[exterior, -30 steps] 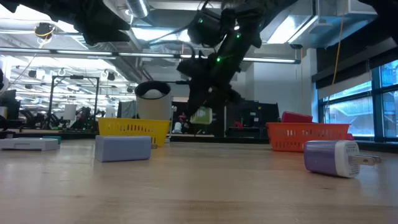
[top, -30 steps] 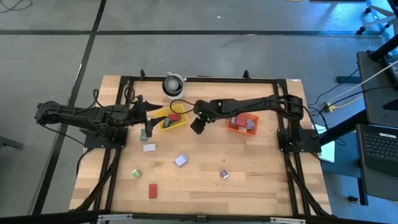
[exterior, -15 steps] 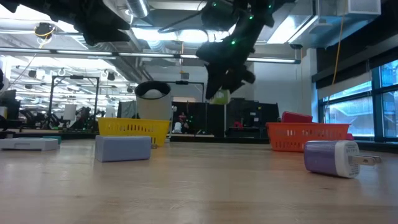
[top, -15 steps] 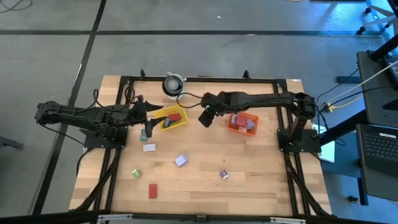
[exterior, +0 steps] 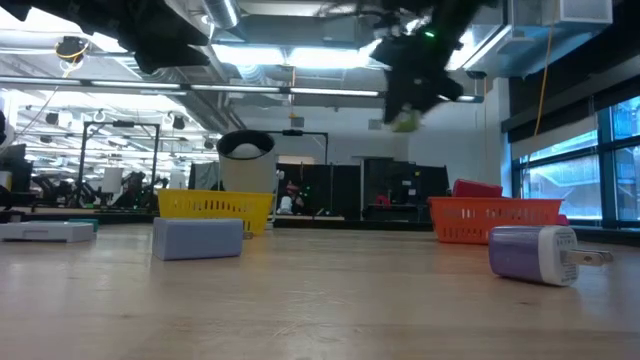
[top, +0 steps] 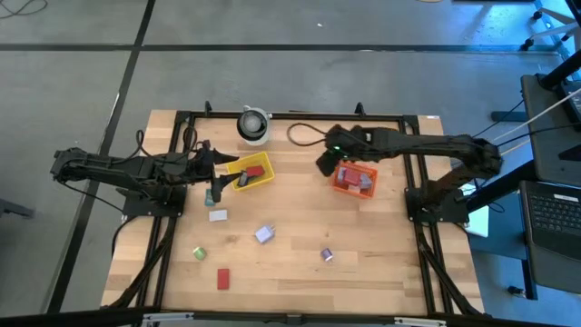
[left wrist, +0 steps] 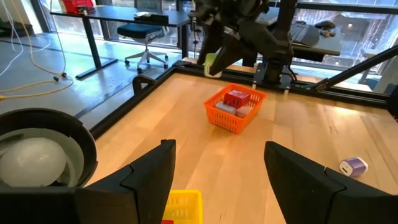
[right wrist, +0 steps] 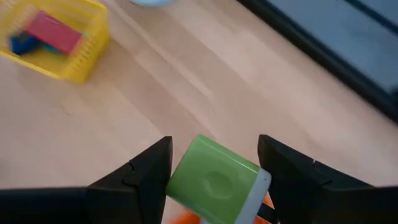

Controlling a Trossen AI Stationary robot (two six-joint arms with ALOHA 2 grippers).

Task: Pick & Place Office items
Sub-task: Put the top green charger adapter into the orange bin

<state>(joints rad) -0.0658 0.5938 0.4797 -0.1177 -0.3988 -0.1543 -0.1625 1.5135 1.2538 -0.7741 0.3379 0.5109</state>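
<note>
Two arms share the table. The right gripper (top: 324,165) hangs high in the air at about one o'clock from the table's middle, just beside the far-left corner of the orange basket (top: 354,179), its fingers (right wrist: 142,177) pinched on a green block (right wrist: 213,179) with a white end. The left gripper (top: 213,173) waits at ten o'clock beside the yellow basket (top: 251,173), its fingers (left wrist: 146,174) spread wide and holding nothing.

The risk, as I judge it, is the release. The block is carried well above the orange basket's rim, and the gripper sits over the basket's edge rather than its centre. Let go from here, the block could clip the mesh wall and bounce onto the wood, or land on the red block (left wrist: 237,98) already inside and tip out. It also looks skewed between the fingers, so it may drop off to one side.

Other items lie loose on the pale wood: a white block (top: 218,215) at nine o'clock, a lavender plug (top: 264,234) near the middle, a green piece (top: 199,253) and a red block (top: 222,277) at seven, a small purple plug (top: 327,255) at five. A round white bowl (top: 253,123) sits at twelve.

Around the table are grey floor, desks, an office chair, and a laptop on the right.
</note>
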